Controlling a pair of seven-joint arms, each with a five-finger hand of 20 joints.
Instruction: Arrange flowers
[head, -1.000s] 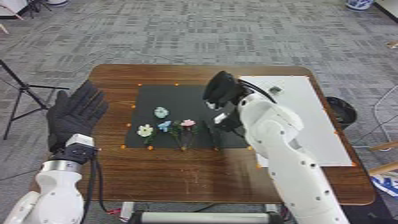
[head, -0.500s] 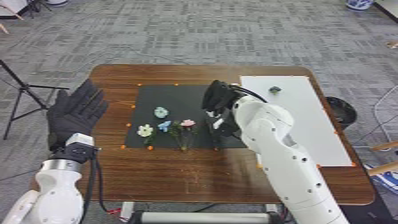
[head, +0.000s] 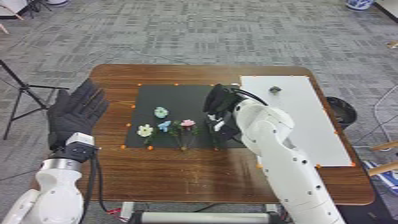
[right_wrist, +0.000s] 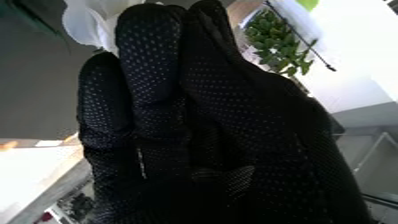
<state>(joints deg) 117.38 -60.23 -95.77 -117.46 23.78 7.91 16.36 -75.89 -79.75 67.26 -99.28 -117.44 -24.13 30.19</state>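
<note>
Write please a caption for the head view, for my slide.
Right hand above the black mat, beside four flowers; left hand open at the left edge of the table.

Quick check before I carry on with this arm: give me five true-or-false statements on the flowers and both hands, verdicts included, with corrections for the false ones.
1. The pink flower lies on the white board. False: it lies on the black mat.
2. The pale blue flower is farther from the robot than the pink one. True.
3. The right hand is to the left of the cream flower. False: it is to the right of it, by the right part of the mat.
4. The left hand has its fingers straight. True.
5. The cream flower is to the right of the pink one. False: it is to the left.
</note>
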